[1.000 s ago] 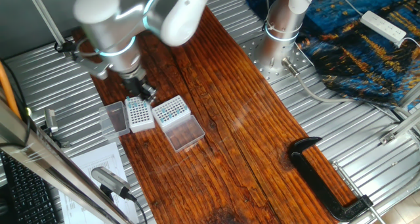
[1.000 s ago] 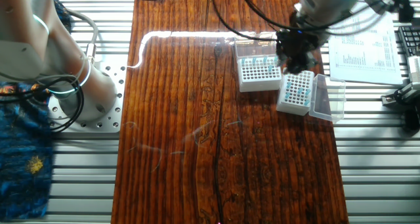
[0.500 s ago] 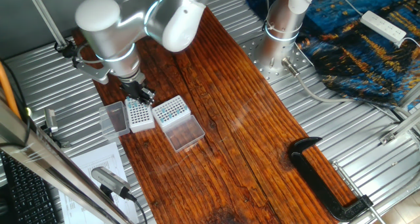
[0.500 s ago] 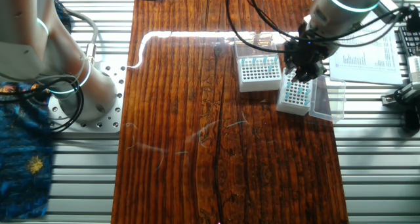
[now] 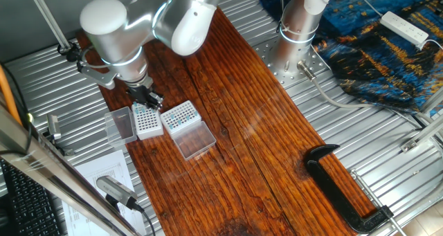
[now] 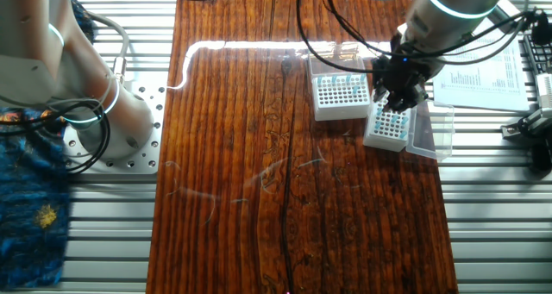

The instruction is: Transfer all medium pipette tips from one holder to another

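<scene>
The opaque white-sided holder (image 5: 147,121) (image 6: 386,127) stands beside another white-sided holder (image 5: 181,116) (image 6: 339,96). Small teal medium pipette tips (image 5: 144,115) (image 6: 392,121) dot the white holder's grid. More teal tips (image 5: 180,113) (image 6: 341,88) sit in the other holder. My gripper (image 5: 147,100) (image 6: 398,102) hangs low over the white holder's edge nearest the arm, its dark fingers pointing down at the grid. The fingers look close together. Their tips are too small and dark to show a gap or a held tip.
The white holder's smoky lid (image 5: 121,125) (image 6: 432,128) lies open beside it. The other holder's lid (image 5: 196,140) (image 6: 333,64) lies flat on the wood. Printed papers (image 6: 485,57), a black clamp (image 5: 344,187) and a second arm's base (image 5: 299,28) stand around.
The gripper has shifted slightly over the same holder and come down a little. Both holders and their lids have stayed put.
</scene>
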{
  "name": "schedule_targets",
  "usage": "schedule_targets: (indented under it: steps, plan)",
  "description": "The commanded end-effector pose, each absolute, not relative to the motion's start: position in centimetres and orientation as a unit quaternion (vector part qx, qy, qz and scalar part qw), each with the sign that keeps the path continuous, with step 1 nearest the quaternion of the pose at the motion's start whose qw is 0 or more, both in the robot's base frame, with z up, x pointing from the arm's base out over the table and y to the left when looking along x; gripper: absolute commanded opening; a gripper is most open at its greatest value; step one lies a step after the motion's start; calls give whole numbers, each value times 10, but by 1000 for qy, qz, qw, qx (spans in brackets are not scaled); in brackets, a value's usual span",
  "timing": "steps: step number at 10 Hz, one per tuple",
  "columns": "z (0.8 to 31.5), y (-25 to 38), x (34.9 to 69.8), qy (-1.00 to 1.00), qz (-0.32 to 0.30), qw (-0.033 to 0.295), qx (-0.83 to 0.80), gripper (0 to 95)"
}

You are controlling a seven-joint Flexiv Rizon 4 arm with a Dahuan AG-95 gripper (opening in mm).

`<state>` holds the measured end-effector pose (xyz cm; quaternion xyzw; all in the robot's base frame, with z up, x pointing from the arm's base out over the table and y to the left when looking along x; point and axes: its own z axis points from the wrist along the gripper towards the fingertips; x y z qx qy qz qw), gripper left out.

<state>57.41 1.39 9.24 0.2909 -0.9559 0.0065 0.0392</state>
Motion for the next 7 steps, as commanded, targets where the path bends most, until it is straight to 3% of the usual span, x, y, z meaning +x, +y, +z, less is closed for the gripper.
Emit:
schedule_targets:
  steps: [1, 7]
  plan:
    - [89, 13, 576, -956, 8, 38, 291, 190]
    - [80, 10, 578, -956, 12, 36, 291, 190]
